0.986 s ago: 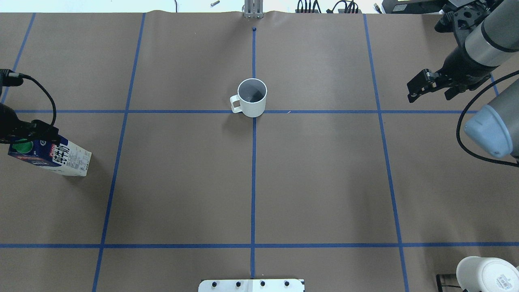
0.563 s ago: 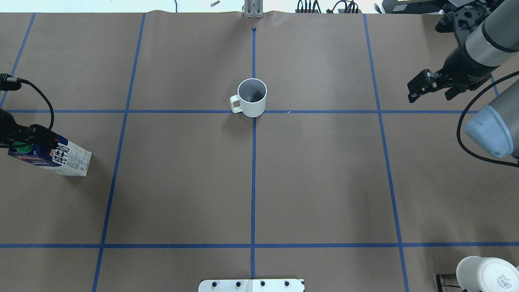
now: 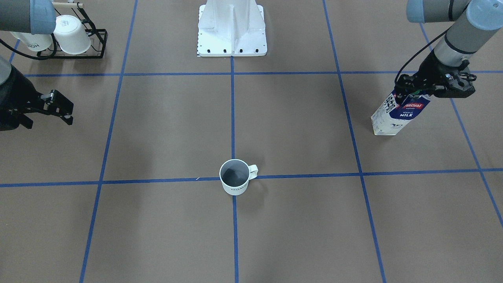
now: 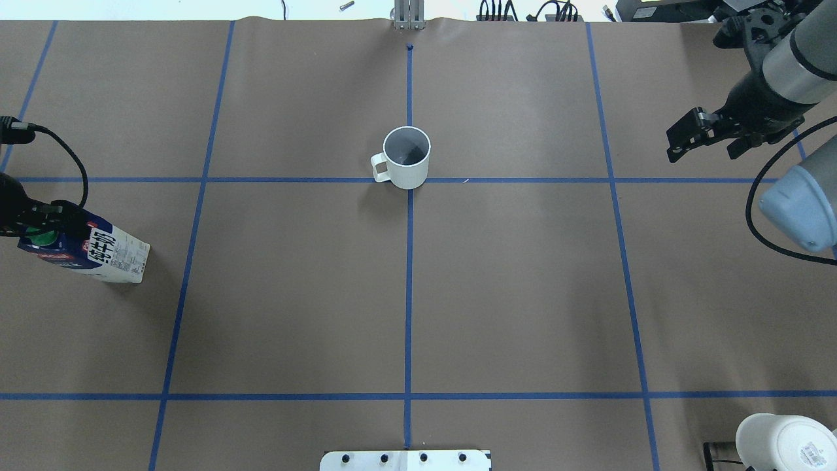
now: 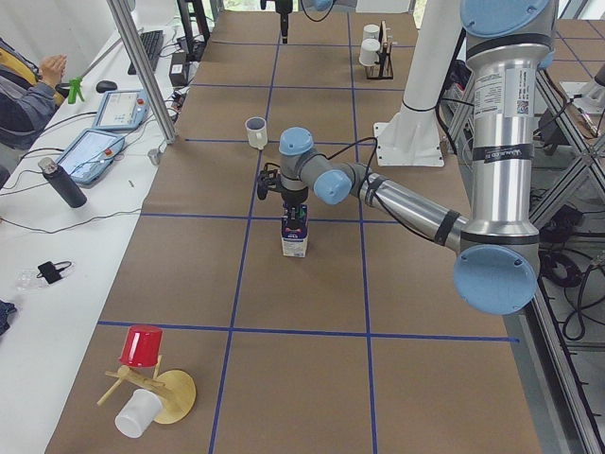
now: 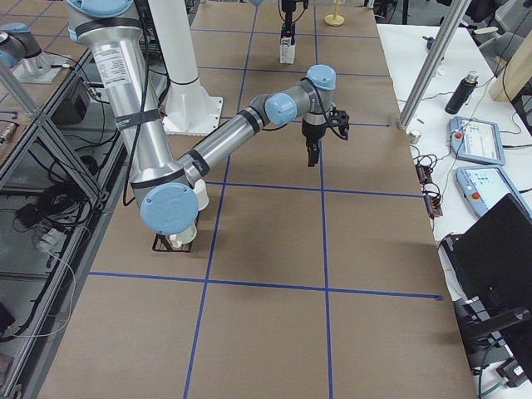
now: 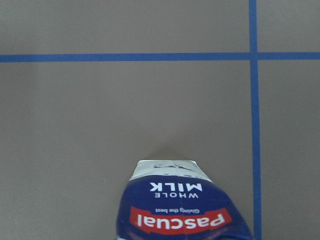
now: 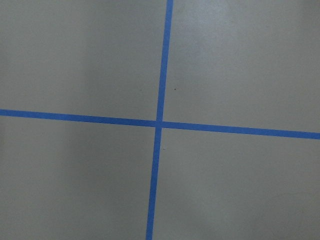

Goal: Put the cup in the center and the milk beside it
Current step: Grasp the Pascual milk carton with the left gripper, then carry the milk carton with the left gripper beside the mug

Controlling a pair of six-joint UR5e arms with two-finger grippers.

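The cup (image 4: 407,157) stands upright on the crossing of the blue tape lines (image 4: 410,196) straight out from the robot base, handle towards my left arm; it also shows in the front view (image 3: 234,177). The milk (image 4: 108,252) stands at the far left of the table, its green cap up. My left gripper (image 4: 46,219) sits at the carton's top and looks shut on it; in the front view my left gripper (image 3: 416,92) is over the carton (image 3: 395,118). The left wrist view shows the carton (image 7: 180,210) right below. My right gripper (image 4: 683,140) is open and empty, far right.
A black wire rack with two white mugs (image 3: 74,37) stands beside the white robot base (image 3: 232,27), on my right. The right wrist view shows only another tape crossing (image 8: 159,123). A small stand with a red cup (image 5: 142,348) stands beyond the milk.
My left gripper has shifted a little at the carton's top, and the carton's top has moved slightly right. My right gripper has shifted a little to the right.
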